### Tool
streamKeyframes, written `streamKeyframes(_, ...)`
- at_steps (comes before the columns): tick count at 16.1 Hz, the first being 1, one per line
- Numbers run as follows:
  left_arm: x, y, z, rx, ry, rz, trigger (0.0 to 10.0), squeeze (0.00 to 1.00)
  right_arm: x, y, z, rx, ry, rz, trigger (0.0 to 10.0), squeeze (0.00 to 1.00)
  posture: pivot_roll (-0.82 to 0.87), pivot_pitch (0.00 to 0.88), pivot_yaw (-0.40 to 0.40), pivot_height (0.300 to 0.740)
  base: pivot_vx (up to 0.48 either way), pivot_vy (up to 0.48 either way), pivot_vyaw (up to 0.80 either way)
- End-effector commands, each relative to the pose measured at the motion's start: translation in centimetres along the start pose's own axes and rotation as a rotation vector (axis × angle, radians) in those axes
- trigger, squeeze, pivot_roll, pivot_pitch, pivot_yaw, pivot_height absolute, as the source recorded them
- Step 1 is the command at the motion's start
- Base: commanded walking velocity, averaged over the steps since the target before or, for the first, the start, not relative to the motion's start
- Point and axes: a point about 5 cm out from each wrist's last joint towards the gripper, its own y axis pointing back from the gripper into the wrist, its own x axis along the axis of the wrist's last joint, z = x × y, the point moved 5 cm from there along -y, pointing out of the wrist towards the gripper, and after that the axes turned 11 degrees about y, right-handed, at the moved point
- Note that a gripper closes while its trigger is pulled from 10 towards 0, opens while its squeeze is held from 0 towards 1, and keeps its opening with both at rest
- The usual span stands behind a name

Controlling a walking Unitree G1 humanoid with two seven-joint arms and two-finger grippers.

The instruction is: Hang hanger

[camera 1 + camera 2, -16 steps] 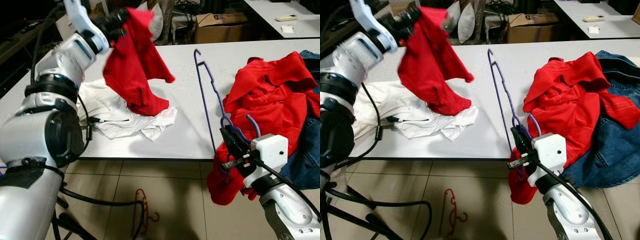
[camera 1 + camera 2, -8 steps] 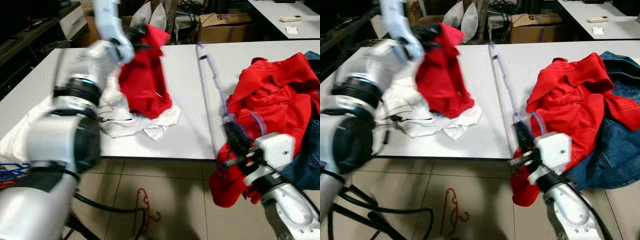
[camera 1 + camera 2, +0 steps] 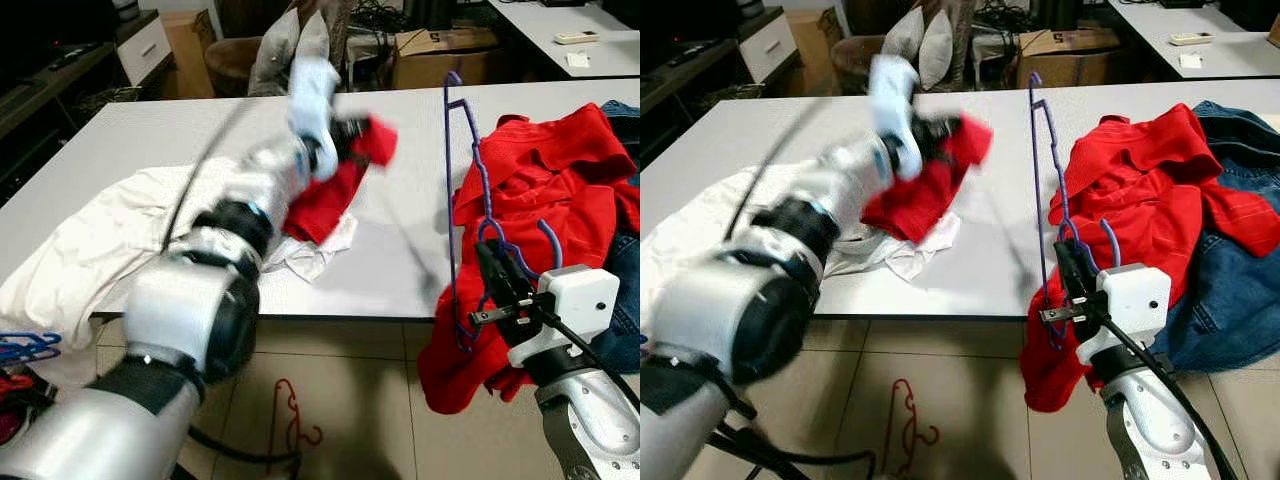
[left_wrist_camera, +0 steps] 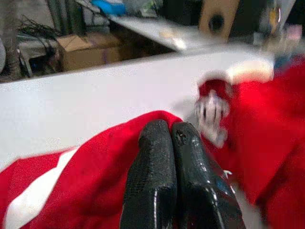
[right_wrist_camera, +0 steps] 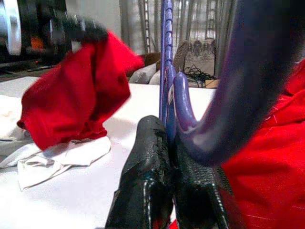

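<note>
Here, white cloth lies at the table's left. The left gripper, its jaws pressed together on a red garment, holds it above the table's middle. Farther right, the right gripper has its jaws clamped on a purple hanger, upright at the near edge beside a red jacket and blue denim.
</note>
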Motion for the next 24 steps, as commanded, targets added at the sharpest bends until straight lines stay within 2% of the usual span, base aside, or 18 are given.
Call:
streamKeyframes(1, -1.8, 0.1, 0.0, -0.027, -0.060, -0.076, 10.0, 1.00, 1.0, -0.2, -0.3, 0.011, -0.001, 0.039, 10.0, 0.00, -0.10, 0.000, 0.135, 0.740, 0.000, 0.000, 0.00)
streamKeyframes(3, -3.7, 0.2, 0.6, -0.072, -0.100, -0.143, 10.0, 1.00, 1.0, -0.3, -0.3, 0.016, -0.003, 0.041, 10.0, 0.00, -0.09, 0.000, 0.132, 0.740, 0.000, 0.000, 0.00)
streamKeyframes(4, -3.9, 0.2, 0.8, -0.087, -0.105, -0.147, 10.0, 1.00, 1.0, -0.3, -0.4, 0.019, -0.005, 0.041, 10.0, 0.00, -0.09, 0.000, 0.132, 0.740, 0.000, 0.000, 0.00)
streamKeyframes(5, -3.1, 0.2, 1.1, -0.121, -0.058, -0.103, 10.0, 1.00, 0.9, -0.3, -0.5, 0.022, -0.007, 0.040, 10.0, 0.00, -0.09, 0.000, 0.128, 0.740, 0.000, 0.000, 0.00)
streamKeyframes(6, -2.1, 0.2, 1.3, -0.142, -0.010, -0.054, 10.0, 0.00, 0.9, -0.4, -0.6, 0.024, -0.007, 0.040, 10.0, 0.00, -0.09, 0.000, 0.128, 0.740, 0.000, 0.000, 0.00)
streamKeyframes(7, -1.5, 0.4, 1.3, -0.162, 0.009, -0.029, 10.0, 0.00, 0.9, -0.4, -0.6, 0.025, -0.008, 0.040, 10.0, 0.00, -0.09, 0.000, 0.128, 0.740, 0.000, 0.000, 0.00)
streamKeyframes(8, -0.1, 0.9, 0.6, -0.162, -0.025, 0.007, 10.0, 0.00, 1.0, -0.6, -0.7, 0.030, -0.010, 0.044, 10.0, 0.00, -0.09, 0.000, 0.132, 0.740, 0.000, 0.000, 0.00)
streamKeyframes(9, 0.1, 1.5, -1.2, -0.085, -0.151, -0.017, 10.0, 0.00, 1.1, -0.6, -0.8, 0.034, -0.010, 0.046, 10.0, 0.00, -0.10, 0.000, 0.136, 0.740, 0.000, 0.000, 0.00)
streamKeyframes(10, 0.4, 2.6, -3.9, 0.024, -0.299, -0.057, 10.0, 0.00, 1.1, -0.5, -0.8, 0.036, -0.009, 0.045, 10.0, 0.00, -0.10, 0.000, 0.143, 0.740, 0.000, 0.000, 0.00)
streamKeyframes(11, 0.3, 3.9, -6.0, 0.080, -0.419, -0.109, 10.0, 1.00, 1.0, -0.3, -0.8, 0.037, -0.008, 0.041, 10.0, 0.00, -0.10, 0.000, 0.144, 0.740, 0.000, 0.000, 0.00)
streamKeyframes(12, -0.6, 5.5, -8.0, 0.093, -0.491, -0.187, 10.0, 1.00, 0.9, 0.0, -1.0, 0.044, -0.009, 0.034, 10.0, 0.00, -0.10, 0.000, 0.150, 0.740, 0.000, 0.000, 0.00)
streamKeyframes(14, -1.5, 6.8, -9.1, 0.084, -0.515, -0.242, 10.0, 1.00, 0.8, 0.1, -1.1, 0.051, -0.011, 0.028, 10.0, 0.00, -0.10, 0.000, 0.154, 0.740, 0.000, 0.000, 0.00)
streamKeyframes(15, -3.1, 8.4, -10.6, 0.074, -0.566, -0.330, 10.0, 1.00, 0.7, 0.3, -1.6, 0.072, -0.015, 0.023, 10.0, 0.00, -0.11, 0.000, 0.159, 0.740, 0.000, 0.000, 0.00)
streamKeyframes(17, -5.8, 10.4, -12.0, 0.045, -0.607, -0.461, 10.0, 0.00, 0.7, 0.5, -2.4, 0.117, -0.020, 0.018, 10.0, 0.00, -0.11, 0.000, 0.162, 0.740, 0.000, 0.000, 0.00)
streamKeyframes(19, -7.4, 11.5, -13.1, 0.095, -0.649, -0.517, 10.0, 0.00, 0.5, 0.7, -2.8, 0.141, -0.022, 0.011, 10.0, 0.00, -0.11, 0.000, 0.156, 0.740, 0.000, 0.000, 0.00)
streamKeyframes(20, -7.4, 11.5, -13.4, 0.126, -0.666, -0.510, 10.0, 0.00, 0.5, 0.8, -2.7, 0.142, -0.020, 0.010, 10.0, 0.00, -0.11, 0.000, 0.153, 0.740, 0.000, 0.000, 0.00)
streamKeyframes(22, -6.9, 10.9, -13.5, 0.200, -0.637, -0.428, 10.0, 0.00, 0.5, 0.7, -2.7, 0.145, -0.019, 0.011, 10.0, 0.00, -0.10, 0.000, 0.148, 0.740, 0.000, 0.000, 0.00)
streamKeyframes(24, -8.0, 10.4, -13.2, 0.225, -0.599, -0.408, 10.0, 0.00, 0.5, 0.5, -2.7, 0.148, -0.019, 0.014, 10.0, 0.00, -0.10, 0.000, 0.145, 0.740, 0.000, 0.000, 0.00)
